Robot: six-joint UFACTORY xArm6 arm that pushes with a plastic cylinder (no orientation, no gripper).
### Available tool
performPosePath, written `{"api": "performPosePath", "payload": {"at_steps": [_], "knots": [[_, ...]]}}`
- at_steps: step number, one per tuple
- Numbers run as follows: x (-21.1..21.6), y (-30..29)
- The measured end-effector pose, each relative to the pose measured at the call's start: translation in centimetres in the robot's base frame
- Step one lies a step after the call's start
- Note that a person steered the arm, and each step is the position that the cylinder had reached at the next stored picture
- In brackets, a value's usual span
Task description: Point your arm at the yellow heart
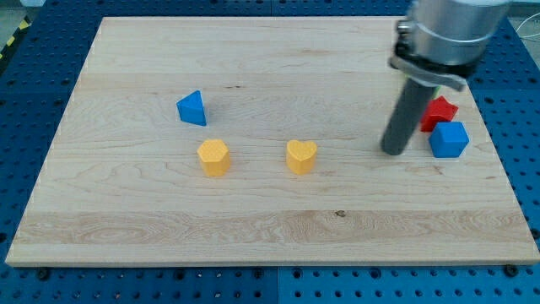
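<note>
The yellow heart (301, 156) lies on the wooden board (253, 228) a little right of centre. My tip (392, 151) rests on the board to the heart's right, about a hundred pixels away, at nearly the same height in the view. The dark rod rises from it toward the view's top right, up to the grey arm body.
A yellow hexagon block (214, 157) lies left of the heart. A blue triangle block (193, 108) sits above and left of it. A red block (439, 112) and a blue cube (448, 139) sit just right of my rod, near the board's right edge.
</note>
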State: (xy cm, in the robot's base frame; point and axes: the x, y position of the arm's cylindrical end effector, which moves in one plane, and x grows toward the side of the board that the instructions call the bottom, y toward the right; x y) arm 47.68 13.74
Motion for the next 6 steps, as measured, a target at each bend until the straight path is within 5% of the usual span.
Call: {"api": "performPosePath", "payload": {"at_steps": [3, 6], "knots": [[-1.6, -14.7], [2.7, -13.8]]}}
